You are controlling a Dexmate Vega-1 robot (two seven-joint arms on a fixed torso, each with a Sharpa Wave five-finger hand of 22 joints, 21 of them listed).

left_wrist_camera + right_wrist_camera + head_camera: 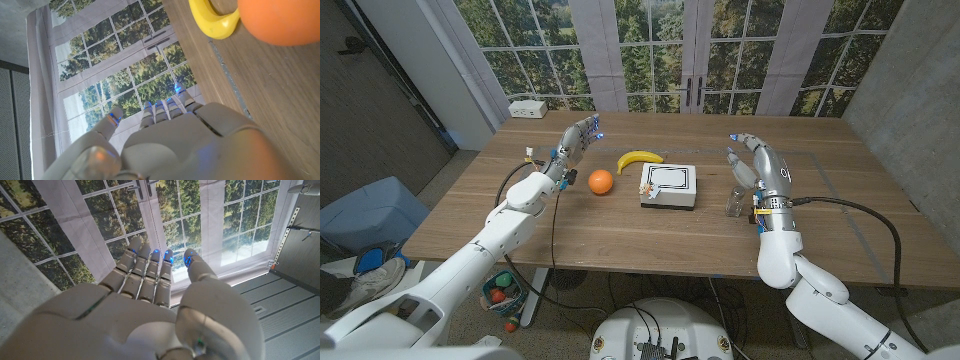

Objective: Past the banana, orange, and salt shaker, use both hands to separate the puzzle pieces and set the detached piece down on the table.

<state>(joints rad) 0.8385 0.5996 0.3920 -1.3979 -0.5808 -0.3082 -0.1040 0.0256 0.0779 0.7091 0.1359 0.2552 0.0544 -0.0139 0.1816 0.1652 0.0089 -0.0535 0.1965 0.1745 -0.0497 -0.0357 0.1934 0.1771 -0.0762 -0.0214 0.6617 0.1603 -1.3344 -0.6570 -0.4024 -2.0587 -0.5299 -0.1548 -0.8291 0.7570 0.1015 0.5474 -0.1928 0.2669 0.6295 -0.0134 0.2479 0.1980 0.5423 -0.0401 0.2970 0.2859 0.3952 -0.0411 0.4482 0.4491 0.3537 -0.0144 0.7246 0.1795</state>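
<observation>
Looking down from the head view, both hands are empty with fingers spread: left hand at ten o'clock, right hand at three. Nobody's touched the white box with a black outline, dead centre, so I'd say the reach comes next. Left wrist view: glossy orange, curved banana on grainy wood. Right wrist view: smooth pale fingers, blue-lit tips.
</observation>
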